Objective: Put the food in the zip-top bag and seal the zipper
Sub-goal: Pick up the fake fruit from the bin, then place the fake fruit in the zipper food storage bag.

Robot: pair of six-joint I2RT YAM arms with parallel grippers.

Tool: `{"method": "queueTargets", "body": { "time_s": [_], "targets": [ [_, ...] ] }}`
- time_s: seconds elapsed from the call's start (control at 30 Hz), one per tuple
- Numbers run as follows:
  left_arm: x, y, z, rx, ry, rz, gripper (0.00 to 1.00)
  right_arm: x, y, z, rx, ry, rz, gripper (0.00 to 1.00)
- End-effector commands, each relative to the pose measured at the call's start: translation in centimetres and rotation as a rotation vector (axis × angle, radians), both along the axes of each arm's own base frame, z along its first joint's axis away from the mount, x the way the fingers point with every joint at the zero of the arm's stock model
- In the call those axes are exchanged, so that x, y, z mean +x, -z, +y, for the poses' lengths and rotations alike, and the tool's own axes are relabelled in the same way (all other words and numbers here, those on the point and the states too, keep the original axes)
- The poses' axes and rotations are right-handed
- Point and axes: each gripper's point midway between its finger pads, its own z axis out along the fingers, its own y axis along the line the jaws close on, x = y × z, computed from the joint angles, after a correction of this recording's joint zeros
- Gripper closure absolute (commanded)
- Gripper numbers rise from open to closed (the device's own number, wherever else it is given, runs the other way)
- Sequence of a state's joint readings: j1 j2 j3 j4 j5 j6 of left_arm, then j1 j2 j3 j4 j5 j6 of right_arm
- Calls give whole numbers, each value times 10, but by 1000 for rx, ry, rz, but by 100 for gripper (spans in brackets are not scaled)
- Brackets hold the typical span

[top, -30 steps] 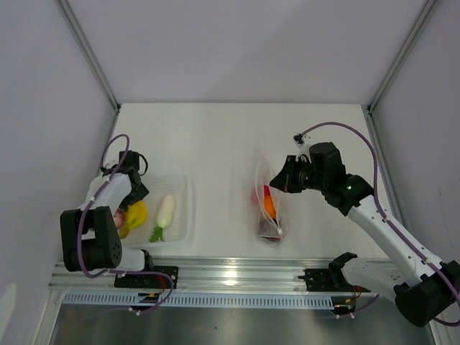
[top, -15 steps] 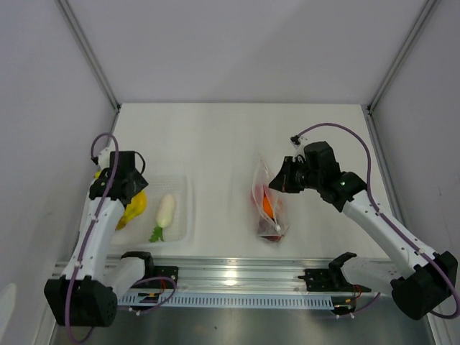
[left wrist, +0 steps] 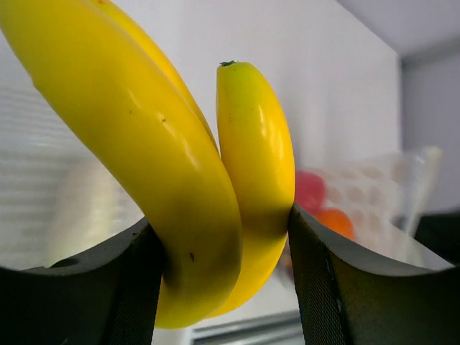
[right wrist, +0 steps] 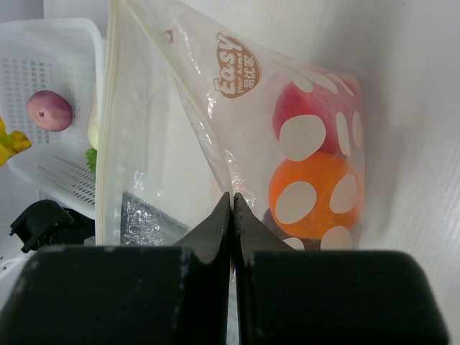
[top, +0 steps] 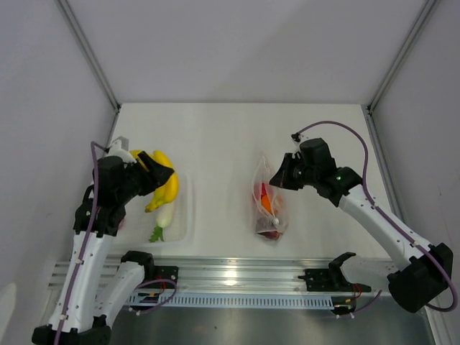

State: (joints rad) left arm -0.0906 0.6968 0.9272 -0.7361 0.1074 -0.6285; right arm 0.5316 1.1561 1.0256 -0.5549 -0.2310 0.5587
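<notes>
- Now the left gripper (left wrist: 223, 237) is clenched on the yellow banana (left wrist: 251, 180); both dark fingers press its curved body from the two sides.
- A second ago this gripper was low in the white tray (top: 185, 223) at the left. It has since come up and turned toward the right, so the banana hangs above the far part of the tray, free of it.
- The right gripper (right wrist: 231, 208) is closed tightly on the clear film of the zip-top bag (right wrist: 180, 108). It has moved only a little and keeps the mouth side raised.
- Inside the bag, a red fruit (right wrist: 302, 115) and an orange one (right wrist: 316, 194) lie together, with something darker under them.
- The white radish (top: 164, 210) and a purple round fruit (right wrist: 49, 110) are not yet taken from the tray.
- I judge that the pick is done. What is left is the carry to the right, well across the table, then two more pieces and the sealing.
</notes>
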Motion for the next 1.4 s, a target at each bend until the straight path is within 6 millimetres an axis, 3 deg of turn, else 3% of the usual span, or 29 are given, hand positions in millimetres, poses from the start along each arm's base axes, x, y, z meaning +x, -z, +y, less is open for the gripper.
{"method": "queueTargets", "body": {
  "time_s": [0.0, 0.17, 0.3, 0.33, 0.37, 0.43, 0.5, 0.53, 0.57, 0.7, 1.03, 1.37],
  "targets": [
    [-2, -62, -81, -229, 362, -128, 99, 12, -30, 5, 31, 58, -66, 100],
    [-15, -110, -136, -423, 571, -206, 99, 10, -43, 4, -13, 107, -94, 100],
    [-30, -154, -168, -550, 728, -279, 100, 5, -62, 8, -52, 135, -144, 100],
    [-28, -151, -170, -551, 735, -266, 99, 3, -63, 10, -50, 126, -146, 100],
    [-32, -163, -177, -589, 766, -291, 99, 3, -66, 9, -51, 140, -155, 100],
    [-35, -168, -184, -629, 807, -308, 99, 0, -65, 11, -55, 136, -153, 100],
    [-43, -190, -190, -693, 851, -378, 99, -1, -64, 11, -57, 144, -150, 100],
    [-43, -187, -193, -713, 858, -375, 99, -3, -62, 12, -58, 140, -147, 100],
    [-48, -198, -195, -755, 881, -410, 99, -3, -62, 12, -60, 144, -149, 100],
    [-53, -207, -205, -872, 911, -433, 99, -4, -62, 15, -40, 145, -144, 100],
    [-51, -191, -232, -1086, 942, -372, 99, -5, -67, 20, 20, 161, -138, 100],
    [-39, -139, -256, -1160, 931, -264, 99, -6, -74, 19, 72, 189, -128, 100]
  ]
}}
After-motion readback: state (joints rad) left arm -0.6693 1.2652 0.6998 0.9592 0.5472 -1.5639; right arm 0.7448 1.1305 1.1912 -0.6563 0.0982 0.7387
